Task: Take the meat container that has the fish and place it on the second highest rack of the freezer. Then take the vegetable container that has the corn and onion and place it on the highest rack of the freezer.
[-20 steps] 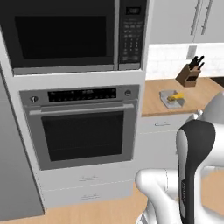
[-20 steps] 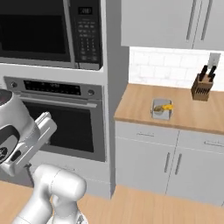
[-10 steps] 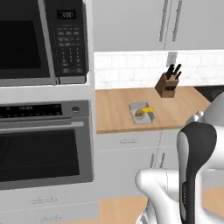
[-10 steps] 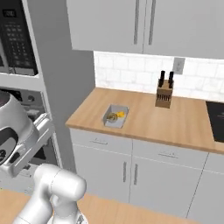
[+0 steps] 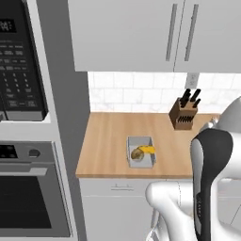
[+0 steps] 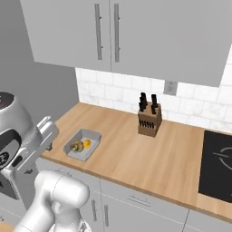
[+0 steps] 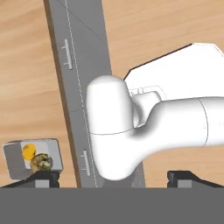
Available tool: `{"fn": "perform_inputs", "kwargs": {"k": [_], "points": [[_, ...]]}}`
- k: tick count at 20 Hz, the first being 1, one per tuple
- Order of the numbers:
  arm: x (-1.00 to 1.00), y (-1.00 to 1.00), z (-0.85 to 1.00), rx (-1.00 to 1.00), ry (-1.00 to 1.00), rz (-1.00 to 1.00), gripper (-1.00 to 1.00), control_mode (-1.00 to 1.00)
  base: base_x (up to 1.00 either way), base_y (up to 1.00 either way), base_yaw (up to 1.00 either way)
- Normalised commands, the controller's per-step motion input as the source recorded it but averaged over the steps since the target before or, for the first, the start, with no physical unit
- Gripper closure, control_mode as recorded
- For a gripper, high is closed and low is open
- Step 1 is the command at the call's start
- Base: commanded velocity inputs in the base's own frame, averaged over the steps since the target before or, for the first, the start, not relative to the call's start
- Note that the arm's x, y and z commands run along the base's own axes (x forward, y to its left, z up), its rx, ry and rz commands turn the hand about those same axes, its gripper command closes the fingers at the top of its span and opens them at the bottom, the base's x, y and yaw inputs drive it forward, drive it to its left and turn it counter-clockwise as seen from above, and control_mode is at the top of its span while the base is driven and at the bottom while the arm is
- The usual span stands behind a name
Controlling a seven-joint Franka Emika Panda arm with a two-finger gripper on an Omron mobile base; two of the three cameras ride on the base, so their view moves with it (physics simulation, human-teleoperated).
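The vegetable container (image 5: pixel 140 151) with the corn and onion (image 5: pixel 142 151) sits near the counter's (image 5: pixel 108 141) front edge, its long axis running front to back, low and leftward of the empty, wide-open gripper (image 7: pixel 113 176) in the hand view.

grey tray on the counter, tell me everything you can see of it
The tray is a small, shallow, pale grey rectangular container with low walls and an open top. It lies flat on the wooden counter, near the front edge, left of the knife block and apart from it. Inside lie a yellow corn cob and a round brownish onion, close together. Nothing else touches it.
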Motion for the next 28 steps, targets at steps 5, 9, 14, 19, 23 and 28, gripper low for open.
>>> {"fn": "perform_inputs", "kwargs": {"k": [5, 9, 14, 19, 23, 28], "points": [[0.00, 0.00, 0.00, 0.00, 0.00, 0.00, -1.00, 1.00, 0.04, -0.12, 0.14], [0.00, 0.00, 0.00, 0.00, 0.00, 0.00, -1.00, 1.00, -0.02, 0.00, 0.00], [0.37, 0.60, -0.13, 0.00, -0.01, -0.17, -1.00, -1.00, 0.00, 0.00, 0.00], [0.94, 1.00, -0.15, 0.00, 0.03, -0.35, -1.00, -1.00, 0.00, 0.00, 0.00], [0.68, 0.46, -0.50, 0.04, 0.01, -0.22, -1.00, -1.00, 0.00, 0.00, 0.00], [0.40, 0.02, -0.72, 0.00, 0.01, -0.31, -1.00, -1.00, 0.00, 0.00, 0.00]]}}
